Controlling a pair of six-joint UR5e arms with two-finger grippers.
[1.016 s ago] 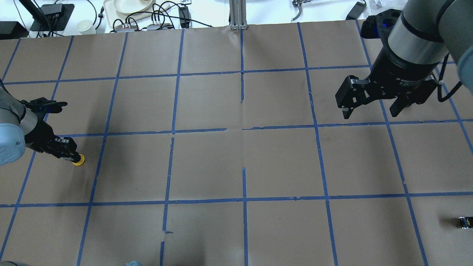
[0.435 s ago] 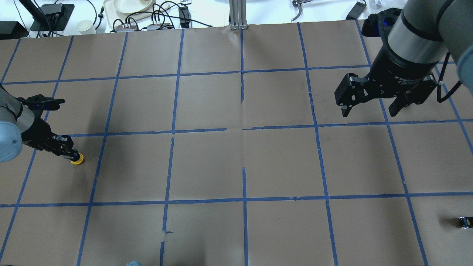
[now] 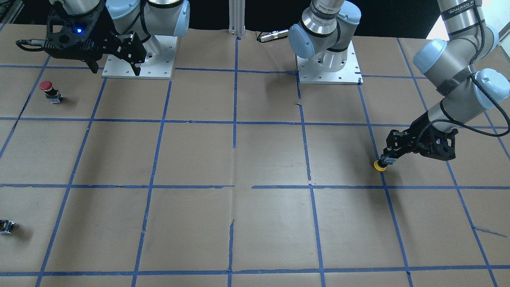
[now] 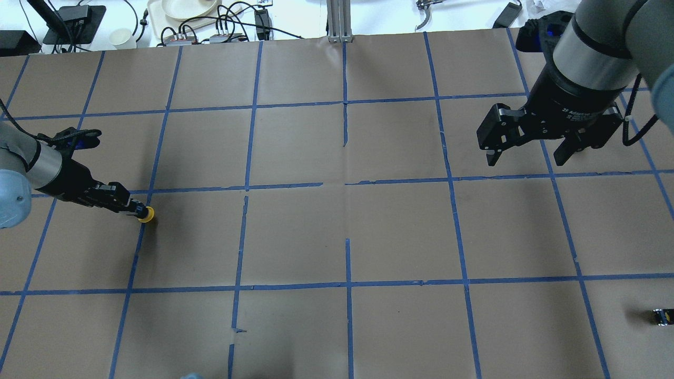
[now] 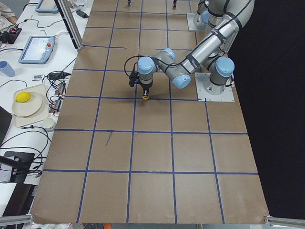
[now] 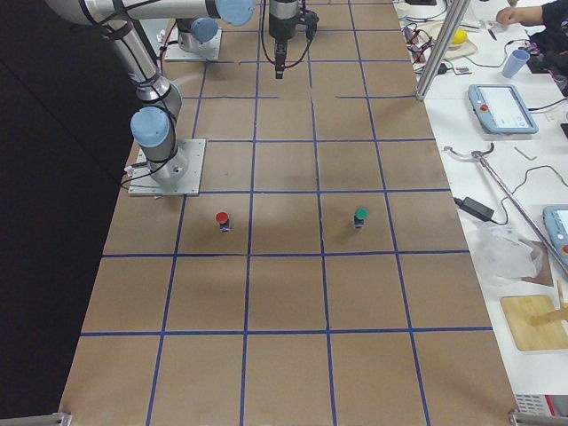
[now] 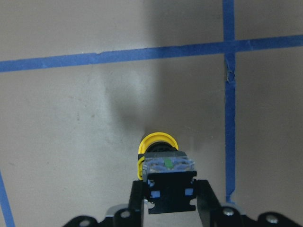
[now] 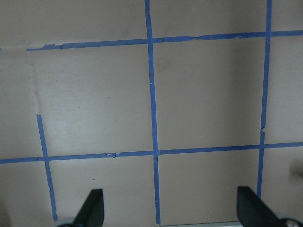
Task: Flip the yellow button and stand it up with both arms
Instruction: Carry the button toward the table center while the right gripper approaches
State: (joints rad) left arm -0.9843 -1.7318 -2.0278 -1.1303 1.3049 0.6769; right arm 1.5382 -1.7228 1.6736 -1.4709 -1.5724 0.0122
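The yellow button (image 4: 147, 215) is held by its grey-black block in my left gripper (image 4: 138, 210), which is shut on it. Its yellow cap points away from the fingers and sits low over a blue tape line at the table's left. The left wrist view shows the cap (image 7: 156, 142) beyond the block, clamped between the left gripper's (image 7: 170, 191) fingers. It also shows in the front-facing view (image 3: 379, 166) under that gripper (image 3: 387, 160). My right gripper (image 4: 526, 158) is open and empty, high over the far right of the table; it also shows in the front-facing view (image 3: 115, 69).
A red-capped button (image 3: 47, 87) stands near the right arm's base. A green-capped button (image 6: 360, 216) stands further out. The red-capped button's block (image 4: 661, 316) lies at the right front edge. Cables and dishes (image 4: 184, 10) lie beyond the far edge.
My left gripper has moved to the right and slightly farther from me with the yellow button in it, reaching the tape line. The right gripper has barely moved.
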